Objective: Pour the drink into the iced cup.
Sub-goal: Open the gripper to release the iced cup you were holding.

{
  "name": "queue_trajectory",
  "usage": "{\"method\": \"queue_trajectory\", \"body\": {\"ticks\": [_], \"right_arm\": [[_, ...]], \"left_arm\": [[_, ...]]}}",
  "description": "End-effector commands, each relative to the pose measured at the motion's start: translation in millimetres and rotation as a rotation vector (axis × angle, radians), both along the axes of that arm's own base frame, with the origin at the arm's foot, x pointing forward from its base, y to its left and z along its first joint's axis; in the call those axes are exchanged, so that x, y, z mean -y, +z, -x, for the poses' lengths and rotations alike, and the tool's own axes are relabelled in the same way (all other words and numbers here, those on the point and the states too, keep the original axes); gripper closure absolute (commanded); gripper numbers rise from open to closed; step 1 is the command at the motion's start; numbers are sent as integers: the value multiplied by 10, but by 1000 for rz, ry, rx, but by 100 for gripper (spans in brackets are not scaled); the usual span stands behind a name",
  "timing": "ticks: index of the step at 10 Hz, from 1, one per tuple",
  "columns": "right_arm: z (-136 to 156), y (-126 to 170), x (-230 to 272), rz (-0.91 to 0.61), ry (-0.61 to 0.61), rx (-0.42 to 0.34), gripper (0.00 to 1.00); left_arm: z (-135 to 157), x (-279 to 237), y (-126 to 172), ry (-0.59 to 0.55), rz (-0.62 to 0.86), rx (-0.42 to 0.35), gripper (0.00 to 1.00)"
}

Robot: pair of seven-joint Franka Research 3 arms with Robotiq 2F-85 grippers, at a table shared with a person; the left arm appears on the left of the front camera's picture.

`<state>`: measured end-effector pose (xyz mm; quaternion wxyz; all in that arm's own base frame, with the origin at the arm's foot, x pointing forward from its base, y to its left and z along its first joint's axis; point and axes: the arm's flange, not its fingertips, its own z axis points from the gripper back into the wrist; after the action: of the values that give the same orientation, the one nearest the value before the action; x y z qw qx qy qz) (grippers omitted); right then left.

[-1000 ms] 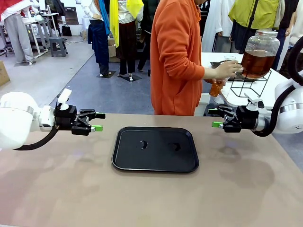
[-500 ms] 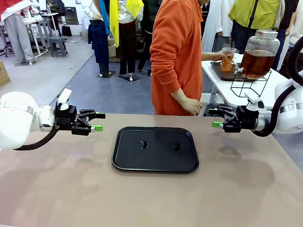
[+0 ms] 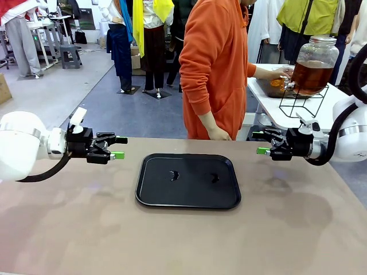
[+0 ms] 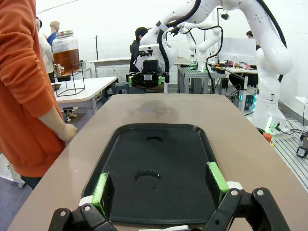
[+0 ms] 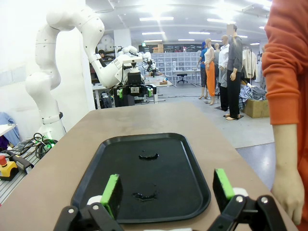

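While person's hand (image 3: 285, 72) at dispenser (image 3: 316, 64), grippers idle.

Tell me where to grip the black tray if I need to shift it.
Grip the black tray by its raised rim on the short side nearest the left hand, approaching level from that side. The tray lies flat, so only the lip offers purchase.

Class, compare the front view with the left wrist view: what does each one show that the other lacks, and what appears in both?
Front view alone: the person's hand reaching the glass cup beside the dispenser, and the left tool, open, seen from the side. Left wrist view alone: white robot arms at other tables. Both: the black tray with two small wet marks, the tea-coloured drink in its jar, and the open right tool.
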<state>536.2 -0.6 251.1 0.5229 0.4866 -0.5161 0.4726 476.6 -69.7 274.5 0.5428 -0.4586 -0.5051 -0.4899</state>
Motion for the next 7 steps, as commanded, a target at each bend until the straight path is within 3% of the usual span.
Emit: {"method": "queue_trajectory", "body": {"ticks": [1,7], "right_arm": [[-8,27,-14,-4,-3,5,0],[-8,27,-14,-4,-3,5,0]], "left_arm": [[-12,9,11,-2,1,3,0],[-12,9,11,-2,1,3,0]]}}
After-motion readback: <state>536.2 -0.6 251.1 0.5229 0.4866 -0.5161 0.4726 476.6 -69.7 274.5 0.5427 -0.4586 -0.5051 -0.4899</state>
